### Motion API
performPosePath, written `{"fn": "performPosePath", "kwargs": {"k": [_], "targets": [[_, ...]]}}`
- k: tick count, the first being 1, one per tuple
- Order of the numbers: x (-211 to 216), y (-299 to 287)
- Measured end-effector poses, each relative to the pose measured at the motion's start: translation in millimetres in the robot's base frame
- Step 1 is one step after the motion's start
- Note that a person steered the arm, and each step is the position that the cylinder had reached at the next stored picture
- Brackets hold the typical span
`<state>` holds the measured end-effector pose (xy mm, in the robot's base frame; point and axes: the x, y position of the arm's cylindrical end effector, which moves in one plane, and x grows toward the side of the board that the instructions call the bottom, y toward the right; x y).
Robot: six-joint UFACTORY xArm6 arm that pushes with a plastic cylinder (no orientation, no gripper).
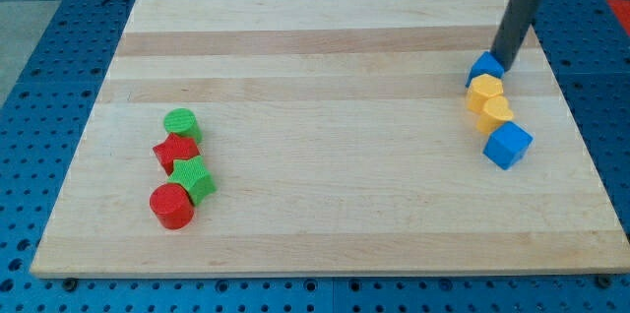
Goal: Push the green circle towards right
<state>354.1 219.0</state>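
The green circle (182,123) lies on the wooden board at the view's left, at the top of a cluster. Just below it sits a red star (175,152), then a green star (195,178) and a red circle (171,206). My tip (503,61) is far away at the view's upper right, touching the top right of a blue block (484,68). The rod rises from it towards the view's top right corner.
Below the blue block lie a yellow block (484,92), a second yellow block (496,113) and a blue cube (508,145), in a column near the board's right edge (589,156). A blue perforated table (39,77) surrounds the board.
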Motion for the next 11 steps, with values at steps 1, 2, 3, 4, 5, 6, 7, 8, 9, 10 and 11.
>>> {"fn": "performPosePath", "kwargs": {"k": [1,2,3,4,5,6,7,8,9,10,11], "targets": [[0.3,-6.5],[7.9,-2.3],[8.7,22.4],[-37.3,29.2],[-73.5,-25.6],[-68.7,-154.3],[-38.2,-269.7],[7.9,-365.8],[46.0,-457.3],[101.0,-508.8],[124.2,-494.2]]}}
